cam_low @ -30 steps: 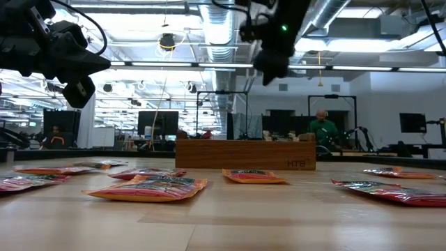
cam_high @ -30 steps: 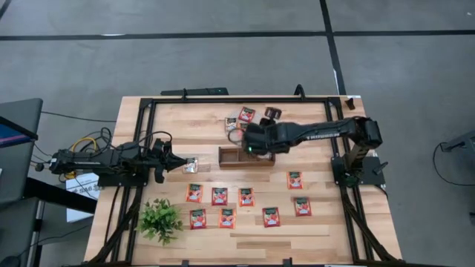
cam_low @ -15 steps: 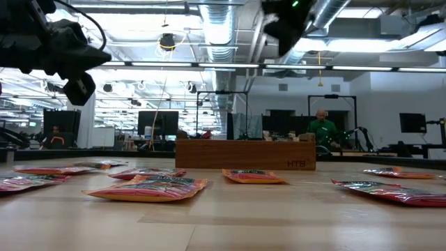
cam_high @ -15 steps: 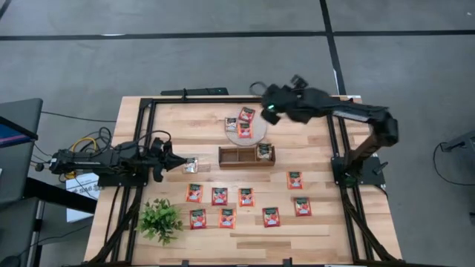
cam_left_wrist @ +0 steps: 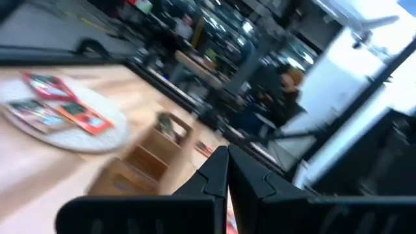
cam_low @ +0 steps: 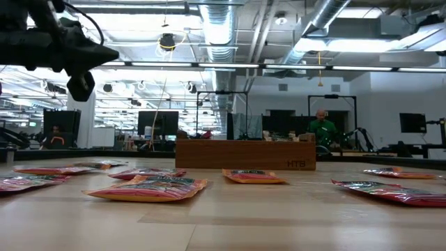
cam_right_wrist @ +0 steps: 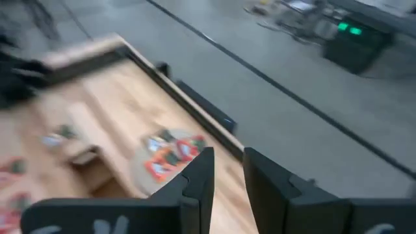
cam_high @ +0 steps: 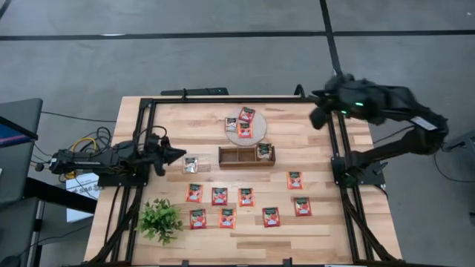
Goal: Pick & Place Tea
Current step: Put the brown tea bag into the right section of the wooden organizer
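Above the far right corner of the surface (cam_high: 312, 222), the right gripper (cam_right_wrist: 226, 170) hangs with its fingers parted and nothing between them. The left gripper (cam_left_wrist: 221, 170), clenched empty, hovers beside a silvery sachet (cam_high: 191, 165). The next pick is best made from straight above one flat red sachet (cam_high: 295, 179), pinching an edge cleanly. The wooden tray (cam_high: 246, 156) holds one sachet in its end compartment; the round mat (cam_high: 246, 127) carries three. Other sachets lie in loose rows nearer the front.
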Available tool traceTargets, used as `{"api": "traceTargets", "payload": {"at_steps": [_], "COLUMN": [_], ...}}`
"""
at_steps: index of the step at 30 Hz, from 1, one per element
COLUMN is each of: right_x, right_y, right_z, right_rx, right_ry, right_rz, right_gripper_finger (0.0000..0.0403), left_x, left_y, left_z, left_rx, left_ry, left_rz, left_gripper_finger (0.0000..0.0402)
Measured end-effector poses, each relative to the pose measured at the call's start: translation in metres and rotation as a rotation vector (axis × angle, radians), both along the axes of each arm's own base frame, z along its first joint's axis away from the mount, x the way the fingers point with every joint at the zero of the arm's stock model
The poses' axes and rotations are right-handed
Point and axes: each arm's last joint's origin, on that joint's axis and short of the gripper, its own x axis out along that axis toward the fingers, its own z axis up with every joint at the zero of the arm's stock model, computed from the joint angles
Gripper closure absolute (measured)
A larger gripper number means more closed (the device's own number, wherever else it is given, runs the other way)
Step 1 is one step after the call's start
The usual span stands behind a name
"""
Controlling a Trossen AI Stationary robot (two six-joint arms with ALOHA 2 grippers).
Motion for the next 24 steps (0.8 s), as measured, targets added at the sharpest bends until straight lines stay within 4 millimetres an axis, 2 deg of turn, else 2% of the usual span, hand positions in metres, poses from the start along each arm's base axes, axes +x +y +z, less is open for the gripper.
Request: {"api": "traceTargets", "payload": {"at_steps": [5,8,11,17,24], "right_x": [-0.027,-0.032,-0.035,-0.036,-0.038], "right_y": [0.017,0.024,0.029,0.038,0.044], "right_z": [0.009,0.002,-0.017,-0.068,-0.115], "right_rx": [0.042,0.054,0.068,0.128,0.201], "right_ry": [-0.115,-0.138,-0.146,-0.21,-0.375], "right_rz": [0.092,0.114,0.083,0.035,0.061], "right_gripper_finger": [0.0326,0.0327,0.0327,0.0327,0.0327], "left_x": [-0.001,-0.001,-0.002,-0.002,0.004], "left_y": [0.003,0.003,0.003,0.003,0.003], "left_z": [0.003,0.005,0.007,0.009,0.042], "left_rx": [-0.012,-0.013,-0.014,-0.015,0.026], "left_ry": [-0.028,-0.055,-0.072,-0.076,-0.028], "left_rz": [0.092,0.098,0.102,0.105,0.114], "left_gripper_finger": [0.0402,0.0402,0.0402,0.0402,0.0402]}}
